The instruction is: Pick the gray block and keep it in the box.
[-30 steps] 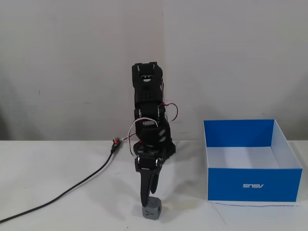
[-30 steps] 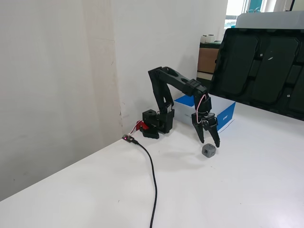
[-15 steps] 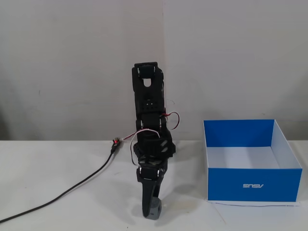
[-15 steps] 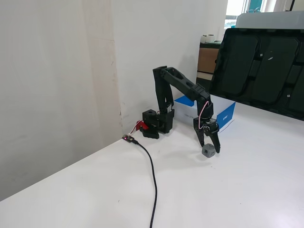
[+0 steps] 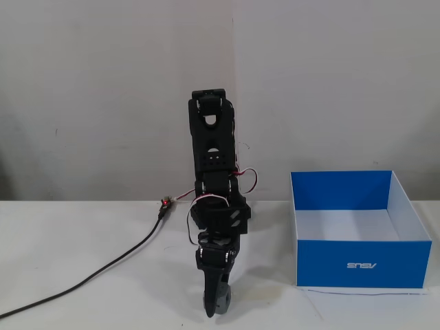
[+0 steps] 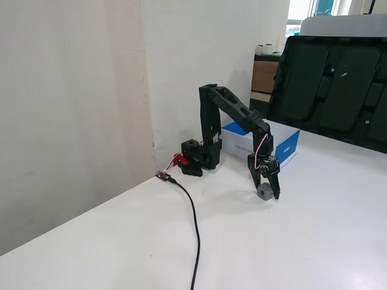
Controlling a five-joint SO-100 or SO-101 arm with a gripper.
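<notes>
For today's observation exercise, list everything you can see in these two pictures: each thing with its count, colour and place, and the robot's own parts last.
Gray block: one, gray, low at the table between the gripper fingers.
Box: one, blue outside, white inside, open, right of the arm in a fixed view.
Cable: one, black, across the table to the arm's base.
Table: one, white.
Dark panel: one, black, behind the table.
Arm: one, black, bent down.
Gripper: one, black, closing around the block.

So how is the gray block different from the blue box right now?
The gray block is tiny and gray; the box is large and blue outside with a white floor. The block sits between the fingers of the gripper at table level, while the box stands free and open-topped, with nothing visible inside. Both are boxy shapes.
</notes>
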